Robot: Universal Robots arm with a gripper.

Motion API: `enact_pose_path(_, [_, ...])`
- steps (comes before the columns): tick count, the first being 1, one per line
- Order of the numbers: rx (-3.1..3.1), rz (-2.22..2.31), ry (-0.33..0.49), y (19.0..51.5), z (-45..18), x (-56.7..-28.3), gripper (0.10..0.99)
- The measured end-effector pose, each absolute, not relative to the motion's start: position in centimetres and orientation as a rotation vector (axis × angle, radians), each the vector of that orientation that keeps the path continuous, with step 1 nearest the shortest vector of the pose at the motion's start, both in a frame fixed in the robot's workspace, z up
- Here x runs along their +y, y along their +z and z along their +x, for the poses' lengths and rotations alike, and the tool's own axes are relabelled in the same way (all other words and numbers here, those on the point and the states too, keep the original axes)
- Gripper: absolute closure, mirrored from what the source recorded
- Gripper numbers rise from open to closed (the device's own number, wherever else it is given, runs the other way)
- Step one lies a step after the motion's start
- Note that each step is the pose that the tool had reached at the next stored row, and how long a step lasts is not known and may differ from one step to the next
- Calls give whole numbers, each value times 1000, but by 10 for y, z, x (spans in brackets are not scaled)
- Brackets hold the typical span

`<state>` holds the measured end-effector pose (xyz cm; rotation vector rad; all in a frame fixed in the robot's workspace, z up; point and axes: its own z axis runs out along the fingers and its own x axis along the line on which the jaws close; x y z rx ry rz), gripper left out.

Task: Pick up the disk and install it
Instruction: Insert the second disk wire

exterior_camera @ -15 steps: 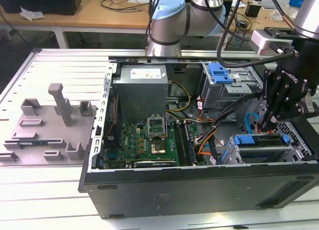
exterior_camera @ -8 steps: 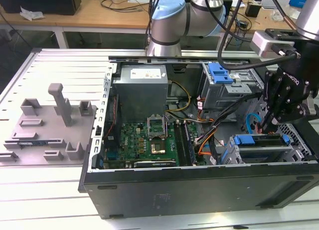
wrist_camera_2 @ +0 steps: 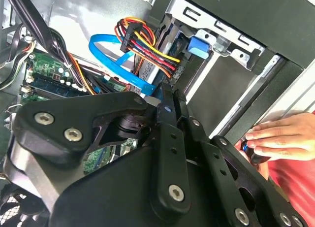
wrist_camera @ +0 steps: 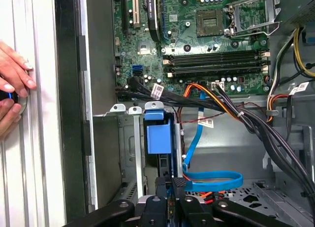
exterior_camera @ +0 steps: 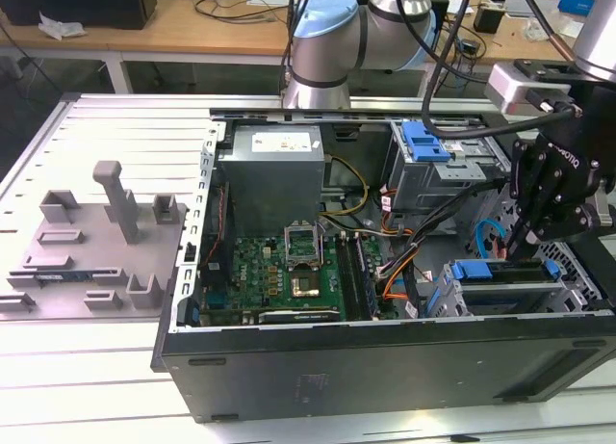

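Pincer (exterior_camera: pixel 527 234) above disk (exterior_camera: pixel 508 274) in computer case (exterior_camera: pixel 385 352).

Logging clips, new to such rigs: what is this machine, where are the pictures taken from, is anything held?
A robot arm with a black pincer works over an open computer case on a table. The exterior view looks on from off the arm; both wrist views ride on it, looking into the case. The pincer hangs just above the blue-framed disk, sitting in a bay at the exterior view's right. Whether it grips anything is unclear. A person's hand is beside the case.
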<state>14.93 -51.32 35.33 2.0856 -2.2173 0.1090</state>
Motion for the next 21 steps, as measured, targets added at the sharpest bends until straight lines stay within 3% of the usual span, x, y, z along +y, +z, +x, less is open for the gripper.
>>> enact_pose_path(21, [-2217, 2086, 109, 342, 151, -513, 925])
